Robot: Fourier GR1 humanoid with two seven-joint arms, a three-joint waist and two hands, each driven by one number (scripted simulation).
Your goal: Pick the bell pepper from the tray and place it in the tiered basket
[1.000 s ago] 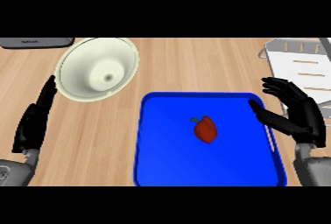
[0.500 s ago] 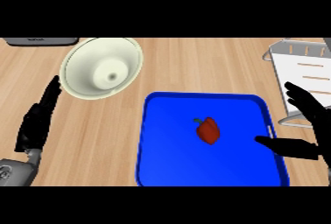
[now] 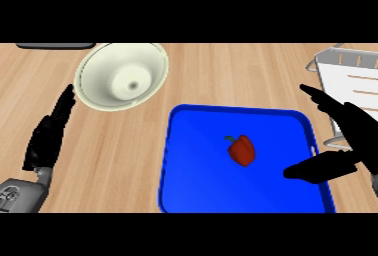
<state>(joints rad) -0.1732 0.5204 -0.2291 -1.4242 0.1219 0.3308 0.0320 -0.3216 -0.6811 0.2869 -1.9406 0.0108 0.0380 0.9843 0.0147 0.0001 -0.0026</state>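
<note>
Wooden counter (image 3: pixel 221 75): blue tray (image 3: pixel 199 185) holds red bell pepper (image 3: pixel 242 150).

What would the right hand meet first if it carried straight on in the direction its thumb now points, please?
Probably the bell pepper: the right hand is open over the blue tray's right edge, thumb aimed left at it. Height is unclear, so it might pass above.

Glossy tray (image 3: pixel 199 190), wood-grain counter (image 3: pixel 221 70)

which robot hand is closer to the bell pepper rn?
Right. The right robot hand is open over the blue tray's right edge, just right of the bell pepper. The left robot hand rests far left, off the tray.
</note>
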